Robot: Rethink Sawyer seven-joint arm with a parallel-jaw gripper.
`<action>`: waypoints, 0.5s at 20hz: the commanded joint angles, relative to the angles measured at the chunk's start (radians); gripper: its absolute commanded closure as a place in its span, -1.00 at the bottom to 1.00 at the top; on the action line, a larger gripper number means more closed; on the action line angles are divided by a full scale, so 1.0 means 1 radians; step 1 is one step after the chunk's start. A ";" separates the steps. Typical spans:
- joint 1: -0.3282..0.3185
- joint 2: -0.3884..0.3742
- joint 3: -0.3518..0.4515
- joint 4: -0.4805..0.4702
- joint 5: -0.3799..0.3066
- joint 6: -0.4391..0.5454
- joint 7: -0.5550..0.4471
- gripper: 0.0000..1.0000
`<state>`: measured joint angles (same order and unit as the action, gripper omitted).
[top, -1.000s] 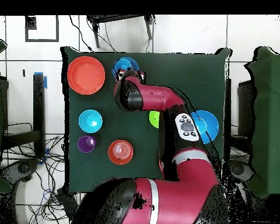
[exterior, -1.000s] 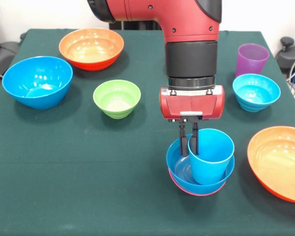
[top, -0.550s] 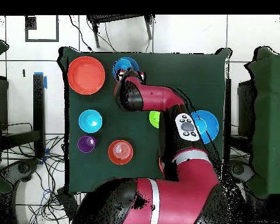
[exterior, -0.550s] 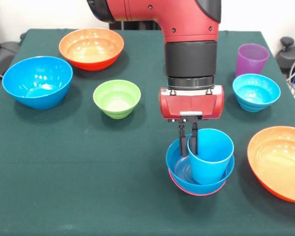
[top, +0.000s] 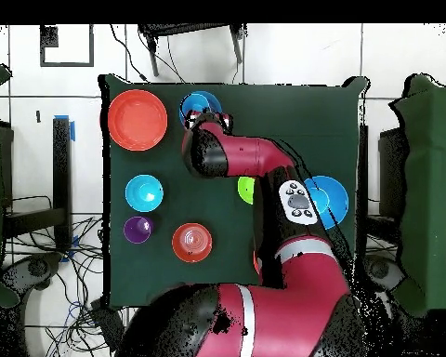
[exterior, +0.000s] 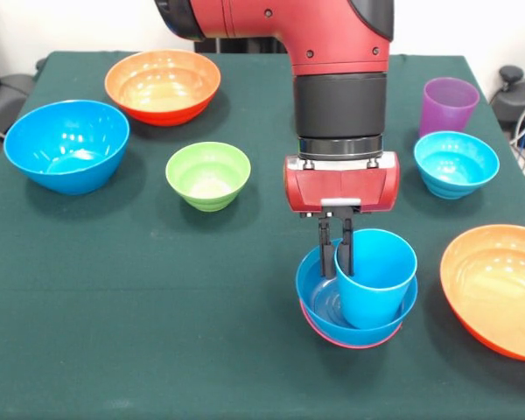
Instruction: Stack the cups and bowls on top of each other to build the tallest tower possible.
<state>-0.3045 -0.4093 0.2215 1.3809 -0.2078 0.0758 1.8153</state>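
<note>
Near the table's front edge stands the tower: a pink bowl (exterior: 351, 341) at the base with a blue bowl (exterior: 317, 293) nested in it. A light blue cup (exterior: 376, 278) sits in that blue bowl, leaning slightly. My gripper (exterior: 337, 254) comes down at a slant over the stack, and its two thin fingers (exterior: 325, 249) straddle the cup's left rim, shut on it. In the overhead view the arm covers most of the tower (top: 201, 100). The purple cup (exterior: 449, 105) stands alone at the back right.
Loose bowls ring the stack: a cyan bowl (exterior: 456, 164) by the purple cup, an orange bowl (exterior: 499, 289) at the right edge, a green bowl (exterior: 208, 175) left of the arm, a large blue bowl (exterior: 66, 144) and a second orange bowl (exterior: 163, 85) at the back left.
</note>
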 commanded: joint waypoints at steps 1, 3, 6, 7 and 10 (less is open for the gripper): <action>0.009 0.066 0.080 0.005 -0.092 0.070 -0.031 1.00; 0.011 0.065 0.076 0.005 -0.092 0.068 -0.029 1.00; 0.013 0.064 0.074 0.006 -0.091 0.067 -0.027 1.00; 0.013 0.066 0.074 0.004 -0.091 0.068 -0.027 1.00; 0.014 0.066 0.072 0.001 -0.091 0.061 -0.024 1.00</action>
<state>-0.3045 -0.4095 0.2217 1.3809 -0.2080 0.0760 1.8153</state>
